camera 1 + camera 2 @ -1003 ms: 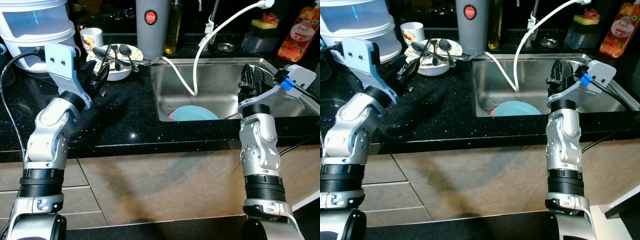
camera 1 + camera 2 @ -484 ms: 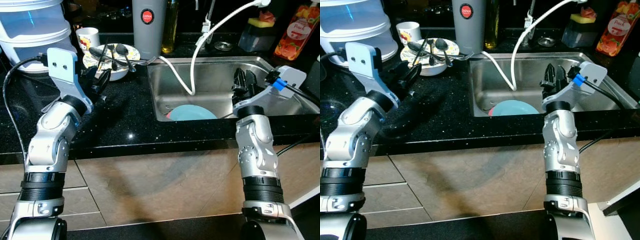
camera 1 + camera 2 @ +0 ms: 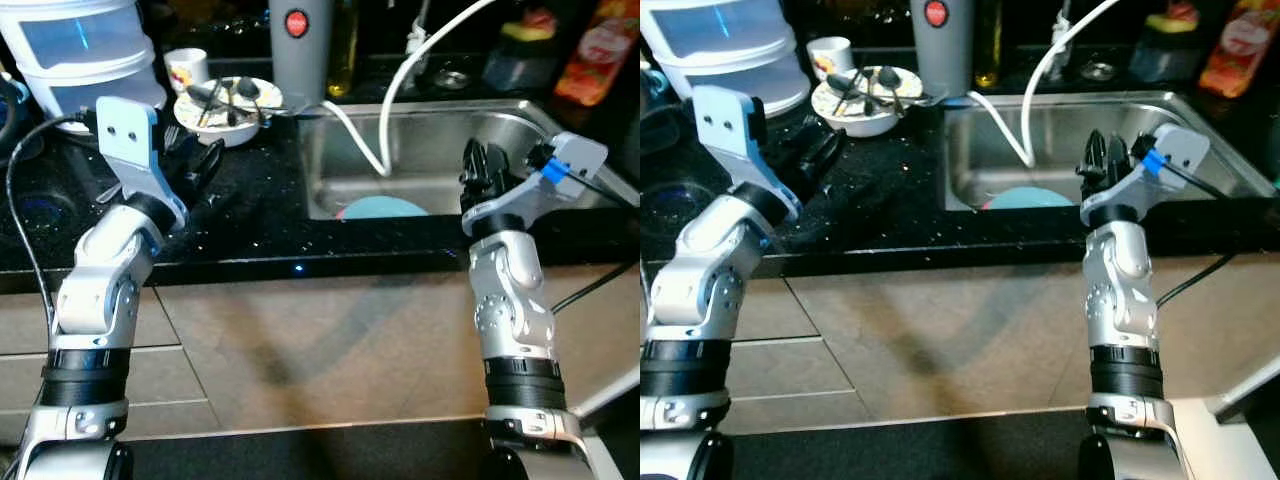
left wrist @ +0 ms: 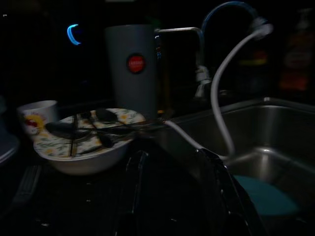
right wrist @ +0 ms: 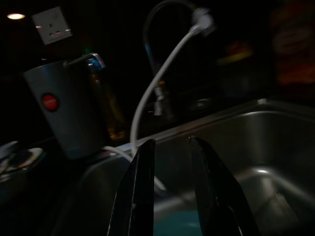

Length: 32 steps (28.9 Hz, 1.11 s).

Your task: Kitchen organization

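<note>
While both grippers are held open and empty, a bowl [image 3: 226, 103] of spoons is seen ahead of the left gripper [image 3: 197, 170], a blue plate [image 3: 380, 208] below the right gripper [image 3: 480, 175].

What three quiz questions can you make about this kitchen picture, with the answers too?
1. True or false: the blue plate lies on the black counter.
2. What rests in the white bowl? A) spoons B) apples C) a sponge
3. Fill in: the white hose hangs down into the ____.

Key:
1. False. It lies in the sink.
2. A, the spoons.
3. sink

Extra fact: the left gripper hovers over the counter near the bowl, and the right gripper hovers at the sink's front edge. Both have their jaws apart and hold nothing.
</note>
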Tool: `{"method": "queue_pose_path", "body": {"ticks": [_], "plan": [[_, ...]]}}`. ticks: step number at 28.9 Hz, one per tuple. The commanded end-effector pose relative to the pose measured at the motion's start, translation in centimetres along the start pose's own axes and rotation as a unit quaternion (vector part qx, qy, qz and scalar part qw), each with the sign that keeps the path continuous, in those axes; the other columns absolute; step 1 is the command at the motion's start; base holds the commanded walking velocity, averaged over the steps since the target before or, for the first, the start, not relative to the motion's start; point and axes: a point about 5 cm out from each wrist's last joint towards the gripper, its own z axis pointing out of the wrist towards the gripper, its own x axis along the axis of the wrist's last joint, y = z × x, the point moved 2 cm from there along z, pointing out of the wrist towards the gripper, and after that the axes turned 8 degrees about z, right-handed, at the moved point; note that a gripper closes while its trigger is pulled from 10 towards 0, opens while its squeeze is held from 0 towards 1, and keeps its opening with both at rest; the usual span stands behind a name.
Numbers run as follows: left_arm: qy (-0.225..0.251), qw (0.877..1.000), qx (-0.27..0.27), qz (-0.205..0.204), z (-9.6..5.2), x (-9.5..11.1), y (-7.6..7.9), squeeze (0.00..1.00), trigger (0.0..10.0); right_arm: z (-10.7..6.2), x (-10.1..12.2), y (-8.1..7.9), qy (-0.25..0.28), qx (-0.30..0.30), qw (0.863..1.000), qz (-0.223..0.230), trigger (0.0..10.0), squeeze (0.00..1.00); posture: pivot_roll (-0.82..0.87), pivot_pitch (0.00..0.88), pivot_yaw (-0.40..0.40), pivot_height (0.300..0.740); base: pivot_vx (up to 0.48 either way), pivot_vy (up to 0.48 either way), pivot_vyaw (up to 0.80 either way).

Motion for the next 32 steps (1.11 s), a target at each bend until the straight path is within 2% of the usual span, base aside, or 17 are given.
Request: {"method": "queue_pose_path", "body": {"ticks": [1, 7, 13, 15, 17, 18, 25, 32], "plan": [[-0.012, 1.000, -0.001, -0.007, -0.4, -0.6, 0.0, 0.00, 10.0, -0.1, -0.2, -0.5, -0.002, 0.004, 1.000, 0.009, 10.0, 0.00, 0.01, 0.129, 0.005, 0.740, -0.315, 0.000, 0.00], [-0.023, 1.000, 0.001, -0.008, -0.5, -0.8, 0.0, 0.00, 10.0, -0.2, -0.3, -0.6, -0.004, 0.005, 1.000, 0.010, 10.0, 0.00, 0.01, 0.134, 0.002, 0.740, -0.136, 0.000, 0.00], [-0.046, 0.999, -0.012, -0.026, -0.8, -1.7, 0.8, 0.00, 10.0, -0.3, -0.2, -0.7, -0.006, 0.004, 1.000, 0.012, 10.0, 0.00, 0.01, 0.139, 0.002, 0.740, 0.000, 0.000, 0.00], [-0.075, 0.996, -0.023, -0.041, -1.6, -3.1, 2.0, 0.00, 10.0, -0.6, -0.4, -0.7, -0.011, 0.000, 1.000, 0.012, 10.0, 0.00, 0.00, 0.146, 0.003, 0.740, 0.000, 0.000, 0.00], [-0.081, 0.996, -0.025, -0.042, -1.8, -3.3, 2.3, 0.00, 10.0, -0.7, -0.4, -0.7, -0.013, -0.001, 1.000, 0.012, 10.0, 0.00, 0.00, 0.146, 0.003, 0.740, 0.000, 0.000, 0.00], [-0.100, 0.993, -0.024, -0.051, -2.3, -4.2, 2.6, 0.00, 10.0, -0.9, -0.7, -0.6, -0.019, -0.003, 1.000, 0.013, 10.0, 0.00, 0.00, 0.146, 0.003, 0.740, 0.000, 0.000, 0.00], [-0.157, 0.987, -0.010, -0.034, -4.0, -6.5, 2.3, 0.00, 10.0, -1.4, -1.9, -0.2, -0.051, -0.008, 0.999, 0.007, 10.0, 0.00, 0.01, 0.155, 0.004, 0.740, 0.000, 0.000, 0.00], [-0.176, 0.984, -0.004, -0.020, -4.8, -7.0, 2.6, 0.00, 10.0, -1.9, -2.8, -0.1, -0.070, -0.010, 0.998, 0.003, 10.0, 0.00, 0.01, 0.159, 0.007, 0.740, 0.000, 0.000, 0.00]]}}
